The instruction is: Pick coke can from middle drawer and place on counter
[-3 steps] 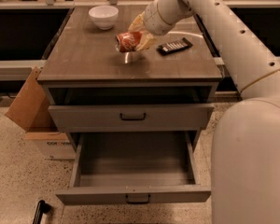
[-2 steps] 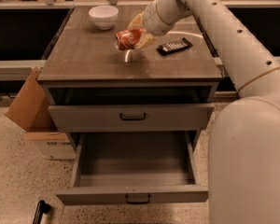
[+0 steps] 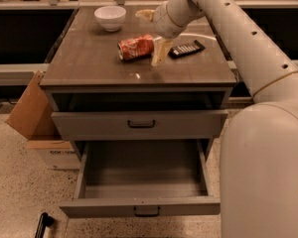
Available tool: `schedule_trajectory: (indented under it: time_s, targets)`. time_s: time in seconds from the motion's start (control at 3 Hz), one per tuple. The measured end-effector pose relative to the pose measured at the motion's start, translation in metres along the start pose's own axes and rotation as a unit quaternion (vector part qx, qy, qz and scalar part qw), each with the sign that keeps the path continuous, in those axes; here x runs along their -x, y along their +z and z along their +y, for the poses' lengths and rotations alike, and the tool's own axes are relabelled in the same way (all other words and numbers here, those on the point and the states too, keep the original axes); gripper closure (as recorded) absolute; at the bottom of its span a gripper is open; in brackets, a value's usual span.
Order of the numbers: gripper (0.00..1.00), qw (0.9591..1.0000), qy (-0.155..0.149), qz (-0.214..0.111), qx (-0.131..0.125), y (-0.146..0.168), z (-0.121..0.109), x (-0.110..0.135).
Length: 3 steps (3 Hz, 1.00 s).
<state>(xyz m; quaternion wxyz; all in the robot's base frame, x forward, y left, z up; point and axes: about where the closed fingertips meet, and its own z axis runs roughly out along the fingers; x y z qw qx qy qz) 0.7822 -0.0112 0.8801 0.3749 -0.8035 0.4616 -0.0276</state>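
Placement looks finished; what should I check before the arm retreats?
1. Red coke can on the grey-brown wood-grain counter, lying on its side: ok.
2. Tool over the counter at the can's right end, open: ok.
3. Tool fingers free of the can: cannot tell.
4. Black snack bar and white bowl apart from the can: ok.
5. Wide grey middle drawer open, no can inside: ok.

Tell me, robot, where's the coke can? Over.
Tool open above counter, beside coke can. Coke can lying sideways on counter, not held. Snack bar and bowl nearby.
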Motion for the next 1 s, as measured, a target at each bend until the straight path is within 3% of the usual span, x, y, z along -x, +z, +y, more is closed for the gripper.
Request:
schedule_trajectory:
  time_s: [0.33,1.0]
  targets:
    - [0.0,0.9999,-0.002,0.004,-0.016,-0.016,-0.002,-0.002]
    - [0.0,0.9955,-0.005,0.002,-0.095,-0.082,0.011,-0.001]
